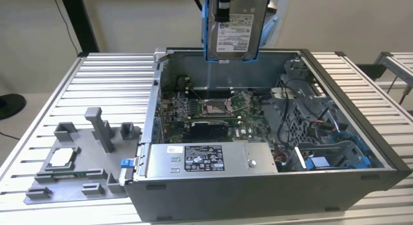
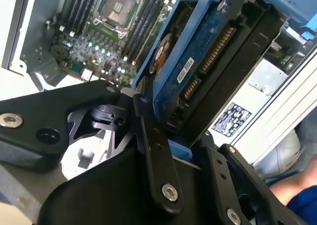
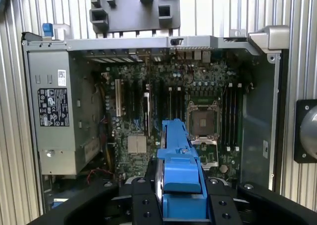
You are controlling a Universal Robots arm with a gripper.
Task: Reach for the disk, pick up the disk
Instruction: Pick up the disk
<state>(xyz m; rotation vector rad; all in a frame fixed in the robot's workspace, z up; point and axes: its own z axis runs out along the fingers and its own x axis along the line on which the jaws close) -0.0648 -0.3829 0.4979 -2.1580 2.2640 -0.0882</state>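
Observation:
The disk (image 1: 232,35), a silver drive with a white label in a blue bracket, hangs upright in the air above the far wall of the open computer case (image 1: 361,138). My gripper (image 1: 224,5) comes down from above and is shut on the disk's top end. In the first wrist view the blue bracket edge of the disk (image 3: 179,160) stands between the black fingers (image 3: 143,207), with the gripper (image 3: 181,205) closed around it. The second wrist view shows the disk's blue circuit-board side (image 2: 198,51) clamped in the gripper (image 2: 184,150).
Below the disk lies the motherboard (image 1: 216,109) with its processor socket. A silver box with a black-and-white label (image 1: 203,158) sits at the case's near side. A grey fixture plate (image 1: 77,162) holding a small silver chip (image 1: 61,157) lies on the slatted table (image 1: 110,84), at the exterior view's left.

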